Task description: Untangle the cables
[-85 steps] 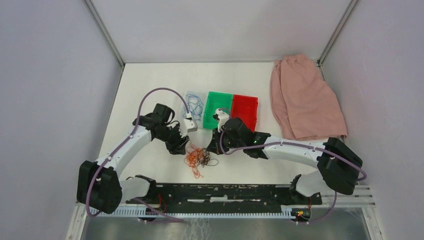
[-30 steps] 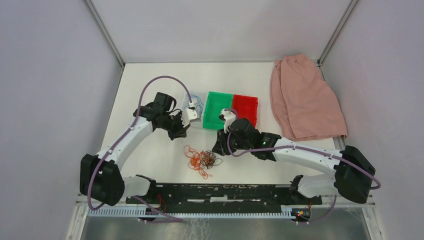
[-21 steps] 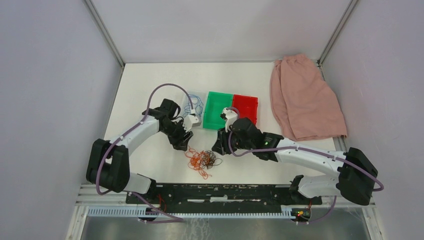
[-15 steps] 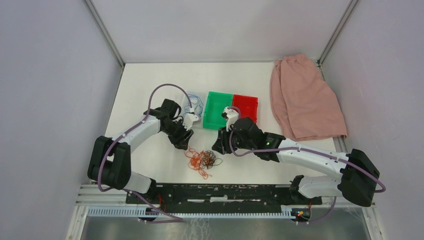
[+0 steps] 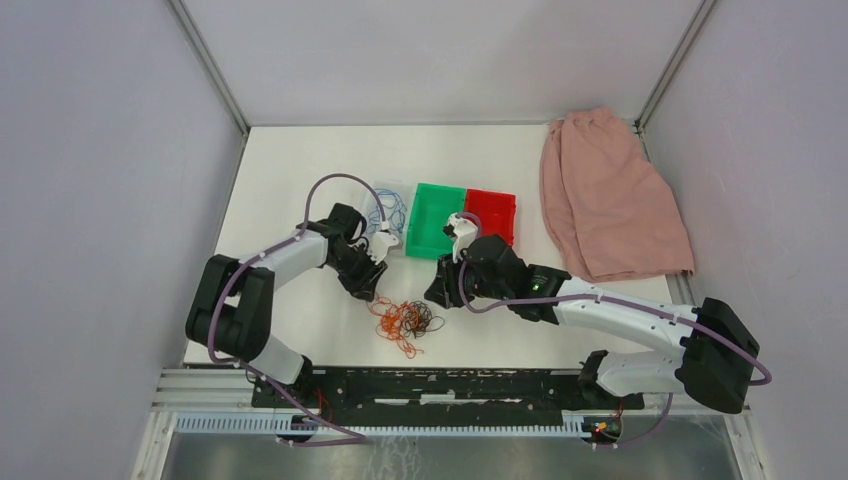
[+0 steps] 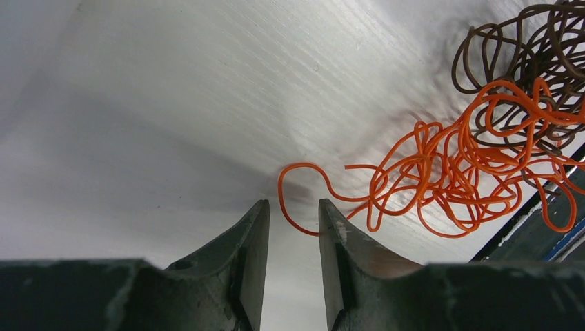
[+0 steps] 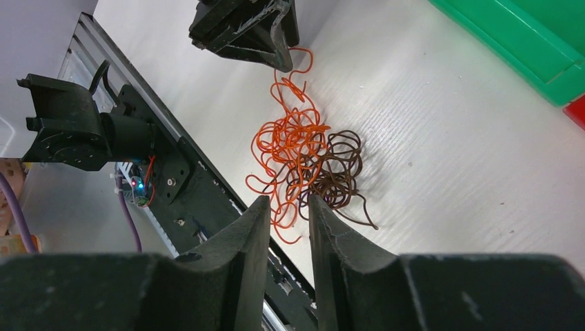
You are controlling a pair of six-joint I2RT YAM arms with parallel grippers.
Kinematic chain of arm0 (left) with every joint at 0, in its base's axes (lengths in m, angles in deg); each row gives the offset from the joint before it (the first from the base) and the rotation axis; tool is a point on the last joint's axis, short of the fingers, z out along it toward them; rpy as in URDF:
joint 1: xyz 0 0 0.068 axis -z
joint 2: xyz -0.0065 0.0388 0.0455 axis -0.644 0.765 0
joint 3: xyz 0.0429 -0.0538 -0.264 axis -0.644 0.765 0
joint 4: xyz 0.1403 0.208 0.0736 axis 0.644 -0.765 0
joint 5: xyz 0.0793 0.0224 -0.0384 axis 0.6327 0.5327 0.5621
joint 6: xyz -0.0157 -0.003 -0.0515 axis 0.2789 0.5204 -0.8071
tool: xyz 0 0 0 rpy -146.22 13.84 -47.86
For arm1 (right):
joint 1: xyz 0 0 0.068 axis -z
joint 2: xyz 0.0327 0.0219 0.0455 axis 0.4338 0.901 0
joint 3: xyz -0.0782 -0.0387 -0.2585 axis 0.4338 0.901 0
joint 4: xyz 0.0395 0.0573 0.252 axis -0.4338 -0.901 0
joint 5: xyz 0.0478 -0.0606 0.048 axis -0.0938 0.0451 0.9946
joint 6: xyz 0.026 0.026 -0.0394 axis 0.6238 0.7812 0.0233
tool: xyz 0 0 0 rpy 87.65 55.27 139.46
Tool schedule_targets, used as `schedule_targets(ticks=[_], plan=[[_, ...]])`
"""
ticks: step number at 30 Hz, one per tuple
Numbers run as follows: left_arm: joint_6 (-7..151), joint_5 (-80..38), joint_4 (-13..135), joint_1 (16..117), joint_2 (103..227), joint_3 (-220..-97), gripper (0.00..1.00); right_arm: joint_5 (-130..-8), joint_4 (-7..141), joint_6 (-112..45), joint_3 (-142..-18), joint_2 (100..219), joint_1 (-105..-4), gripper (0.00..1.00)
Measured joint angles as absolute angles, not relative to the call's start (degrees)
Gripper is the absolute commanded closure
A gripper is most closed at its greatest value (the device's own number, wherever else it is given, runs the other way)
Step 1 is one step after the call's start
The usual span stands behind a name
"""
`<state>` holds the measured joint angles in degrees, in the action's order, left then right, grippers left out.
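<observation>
Lying by the near edge of the table point(image 5: 480, 160): cables point(image 5: 405, 320), orange tangling into brown. Hanging unclenched, empty, on their left-edge side: left gripper point(image 6: 293, 205), nearer, an orange loop point(image 6: 281, 196) curling just ahead of its tips. Gaping empty opposite: right gripper point(image 7: 288, 200).

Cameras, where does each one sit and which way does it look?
Top external: above and behind, looking down at the white table; both arms show.
Left wrist: on the left arm, facing the tangle of thin orange and brown wires past its left gripper.
Right wrist: on the right arm, looking down past its right gripper.
Shared: all see that tangle.
</observation>
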<state>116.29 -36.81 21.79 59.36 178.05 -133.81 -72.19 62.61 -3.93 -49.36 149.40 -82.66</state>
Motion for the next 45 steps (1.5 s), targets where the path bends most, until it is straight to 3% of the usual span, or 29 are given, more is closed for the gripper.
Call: schedule_targets(ticks=[10,21,24,31,35,45], plan=[[115.3,-38.8,23.4,59.4,179.2,-134.1,0.96,-72.3,62.9,-3.3,-49.4,149.4,-82.7,0.73],[117.7,-38.7,13.1,59.4,172.0,-139.9,0.97,-73.1,63.0,-3.3,-49.4,149.4,-82.7,0.74],[119.4,-38.7,8.1,59.4,168.4,-147.4,0.97,-73.2,63.0,-3.4,-49.4,149.4,-82.7,0.66],[121.3,-41.4,-1.3,59.4,162.8,-162.2,0.97,-73.2,63.7,-5.3,-51.7,149.6,-82.7,0.34],[121.2,-43.7,-5.3,59.6,161.4,-166.5,0.97,-72.9,67.0,-6.4,-54.5,150.9,-82.7,0.29],[118.3,-51.7,-9.3,59.8,157.4,-178.2,0.97,-69.3,80.4,-8.2,-56.4,157.2,-82.7,0.26]])
